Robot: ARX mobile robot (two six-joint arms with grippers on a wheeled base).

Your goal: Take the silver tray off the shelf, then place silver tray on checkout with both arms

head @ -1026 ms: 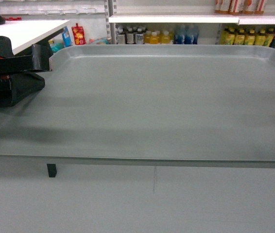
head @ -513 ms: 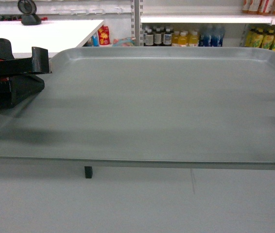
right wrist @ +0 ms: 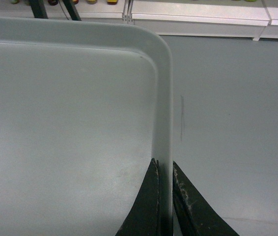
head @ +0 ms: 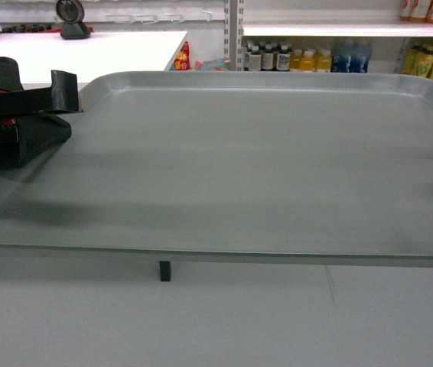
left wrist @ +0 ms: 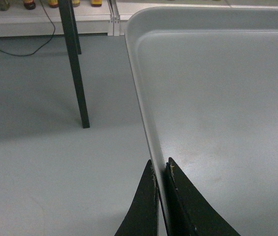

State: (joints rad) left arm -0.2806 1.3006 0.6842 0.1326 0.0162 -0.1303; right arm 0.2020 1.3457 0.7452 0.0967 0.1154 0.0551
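The tray (head: pixel 262 160) fills most of the head view, held level in the air above the grey floor (head: pixel 224 321), with its far rim running across the upper part of the frame. The left gripper (left wrist: pixel 161 169) is closed on the tray's left rim: in the left wrist view, at bottom centre, one finger (left wrist: pixel 146 206) lies outside the rim and the other inside, with the rim pinched between them. The right gripper (right wrist: pixel 164 169) is likewise closed on the right rim (bottom centre of the right wrist view), near the rounded far corner, one finger on each side of the lip. In the head view the left gripper body shows at the middle left edge. The white checkout (head: pixel 86 50) lies at upper left, beyond the tray and apart from it; a dark object (head: pixel 73 19) stands on it. Shelves (head: pixel 339 30) with bottles (head: pixel 293 57) run along the upper right. A black table leg (left wrist: pixel 75 64) stands on the floor at upper left of the left wrist view.
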